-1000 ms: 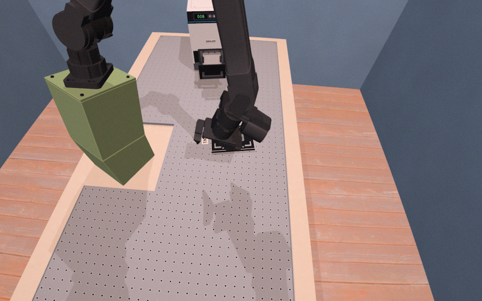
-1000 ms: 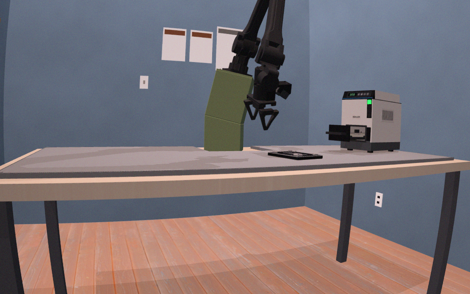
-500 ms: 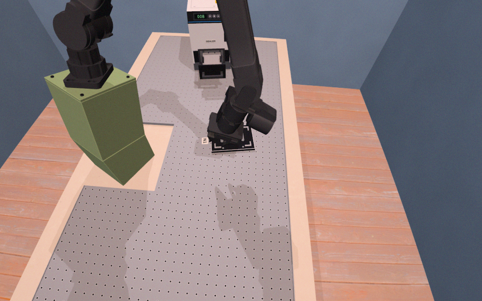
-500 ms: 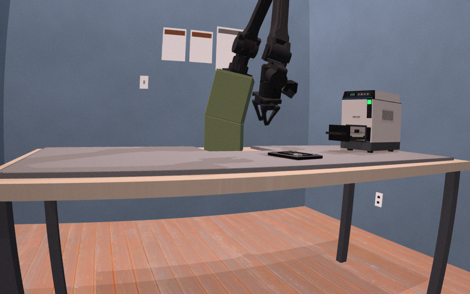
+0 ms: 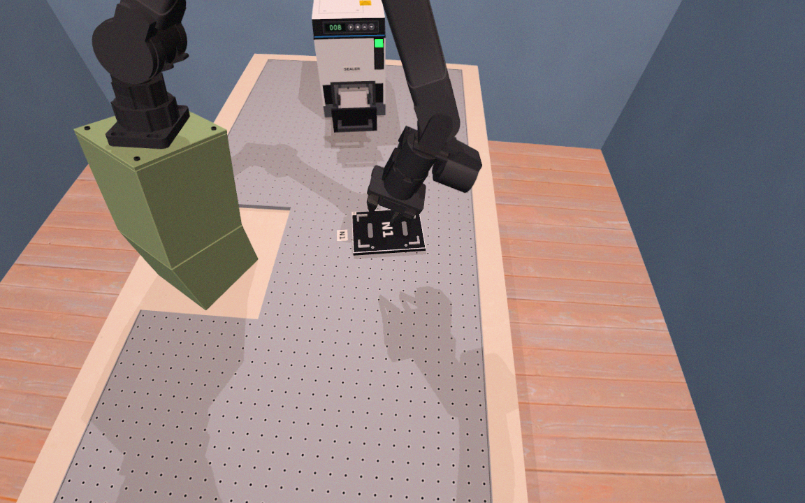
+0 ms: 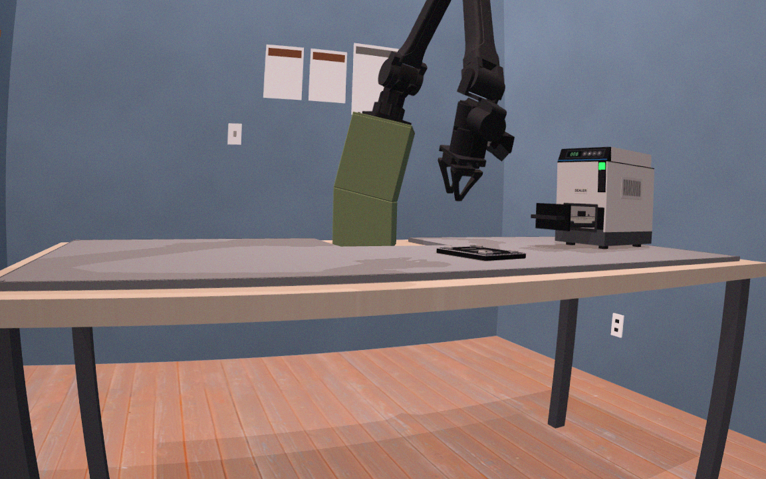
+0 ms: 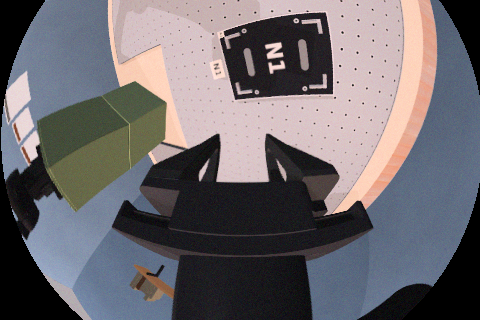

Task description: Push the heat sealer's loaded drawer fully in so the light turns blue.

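At the tabletop's [image 5: 142, 293] far end, the sealer's [image 6: 603, 196] top is cropped; its drawer [image 5: 351, 107] holds a pale sheet. The tool [image 6: 459, 193] hangs half-spread, pinching nothing.

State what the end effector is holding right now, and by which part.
Nothing is held. The end effector hangs in the air above the black N1 plate, its fingers partly closed with only bare space between them.
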`<state>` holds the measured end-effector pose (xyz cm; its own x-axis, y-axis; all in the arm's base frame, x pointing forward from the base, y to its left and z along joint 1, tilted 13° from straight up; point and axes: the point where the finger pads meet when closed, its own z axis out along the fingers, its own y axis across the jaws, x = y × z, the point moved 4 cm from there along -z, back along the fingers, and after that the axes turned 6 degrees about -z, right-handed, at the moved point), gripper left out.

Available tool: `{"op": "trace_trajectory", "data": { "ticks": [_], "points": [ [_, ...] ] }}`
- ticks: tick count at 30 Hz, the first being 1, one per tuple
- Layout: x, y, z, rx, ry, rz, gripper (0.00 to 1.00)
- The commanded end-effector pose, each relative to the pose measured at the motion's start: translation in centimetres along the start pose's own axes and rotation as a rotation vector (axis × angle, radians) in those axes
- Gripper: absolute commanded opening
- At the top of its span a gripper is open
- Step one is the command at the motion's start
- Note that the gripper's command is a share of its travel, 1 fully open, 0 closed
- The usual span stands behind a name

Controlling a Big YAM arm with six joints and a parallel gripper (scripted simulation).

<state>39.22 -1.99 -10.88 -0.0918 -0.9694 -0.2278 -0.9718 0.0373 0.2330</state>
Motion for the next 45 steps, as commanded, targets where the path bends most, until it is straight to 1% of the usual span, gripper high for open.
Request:
{"op": "trace_trajectory", "data": {
  "ticks": [1,2,3,4,6,7,8,10,12,13,14,15,18,20,22,23,24,25,27,29,30,31,32,34,36,37,38,40,41,42,43,44,45],
  "points": [
    [-1.7,-1.6,-1.2,0.016,0.005,0.028,0.45],
    [-2.3,-2.0,-2.0,0.035,0.030,0.052,0.45],
    [-2.7,-2.1,-2.2,0.036,0.035,0.060,0.45],
    [-3.0,-2.2,-2.1,0.033,0.035,0.061,0.45],
    [-3.5,-2.2,-1.4,0.009,0.033,0.066,0.45],
    [-3.9,-2.4,-1.6,0.011,0.031,0.066,0.45],
    [-4.6,-2.8,-2.9,0.044,0.051,0.087,0.45],
    [-5.3,-3.1,-3.2,0.046,0.056,0.095,0.45],
    [-5.3,-3.1,-3.2,0.046,0.056,0.095,0.45],
    [-5.2,-2.7,-1.6,0.006,0.059,0.103,0.45],
    [-5.7,-2.8,-1.7,0.014,0.077,0.131,0.45],
    [-6.2,-3.0,-2.2,0.024,0.081,0.136,0.45],
    [-7.7,-3.7,-4.0,0.055,0.072,0.129,0.45],
    [-8.5,-3.8,-4.3,0.055,0.070,0.129,0.45],
    [-9.0,-3.9,-3.6,0.035,0.073,0.134,0.45],
    [-9.7,-4.1,-4.8,0.068,0.089,0.156,0.45],
    [-10.1,-4.2,-4.9,0.071,0.093,0.163,0.45],
    [-10.5,-4.2,-5.1,0.071,0.093,0.163,0.45],
    [-10.9,-4.1,-3.9,0.041,0.099,0.170,0.45],
    [-10.9,-4.1,-3.9,0.041,0.099,0.170,0.45],
    [-11.1,-3.0,-4.1,0.046,0.117,0.199,0.45],
    [-11.9,-3.8,-5.1,0.071,0.114,0.201,0.45],
    [-12.4,-4.4,-5.3,0.078,0.112,0.199,0.45],
    [-13.2,-4.4,-5.3,0.072,0.111,0.201,0.45],
    [-14.0,-4.5,-5.8,0.075,0.106,0.199,0.45],
    [-14.6,-4.6,-6.4,0.101,0.120,0.225,0.45],
    [-15.0,-4.6,-6.6,0.104,0.122,0.231,0.45],
    [-15.7,-4.6,-6.5,0.099,0.124,0.232,0.45],
    [-15.7,-4.5,-5.5,0.075,0.132,0.238,0.45],
    [-16.0,-4.5,-5.1,0.065,0.135,0.240,0.45],
    [-16.4,-4.5,-5.3,0.066,0.133,0.240,0.45],
    [-17.5,-4.6,-7.3,0.120,0.131,0.258,0.45],
    [-17.5,-4.6,-7.3,0.120,0.131,0.258,0.45]
  ]
}}
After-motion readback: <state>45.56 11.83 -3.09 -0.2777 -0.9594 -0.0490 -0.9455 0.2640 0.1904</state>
